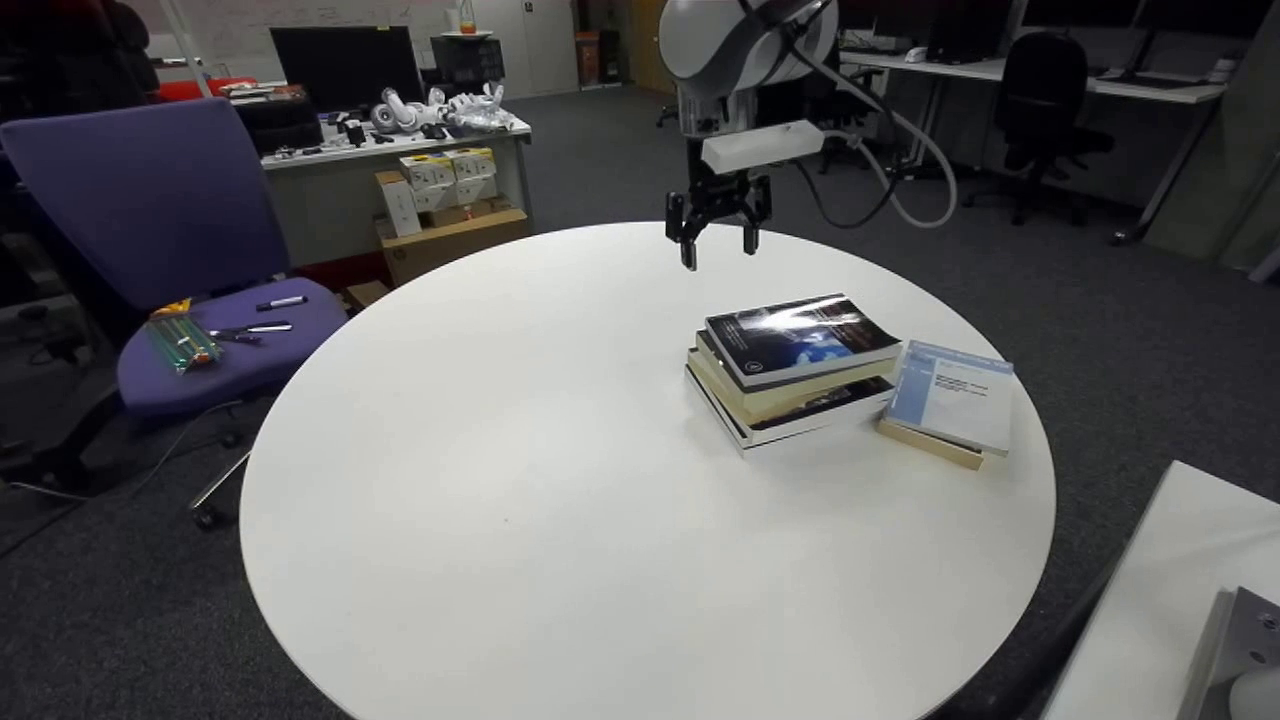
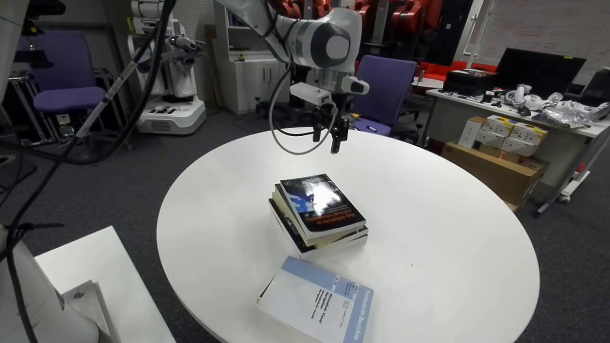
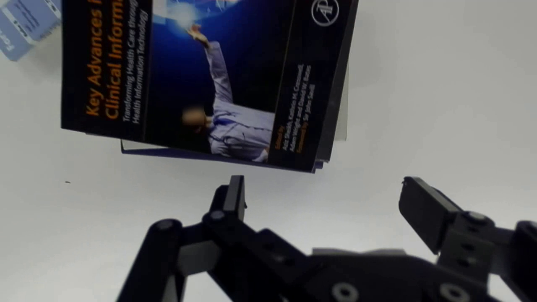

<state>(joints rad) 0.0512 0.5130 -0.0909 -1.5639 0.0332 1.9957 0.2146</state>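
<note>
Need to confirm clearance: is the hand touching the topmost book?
Apart: in both exterior views, white table shows between the hand and the topmost book.

The dark book (image 2: 329,202) looks glossy and smooth, throwing back bright glare. The table (image 1: 500,450) looks smooth, the purple chair (image 1: 150,190) wears matt cloth, and the carpet (image 1: 1130,330) looks rough. The gripper (image 3: 322,184) looks matt, its bolts (image 3: 345,292) shiny and metallic.

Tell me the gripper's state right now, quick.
Gripper: open, holding nothing; it hangs above the table, not touching the stack of books.
</note>
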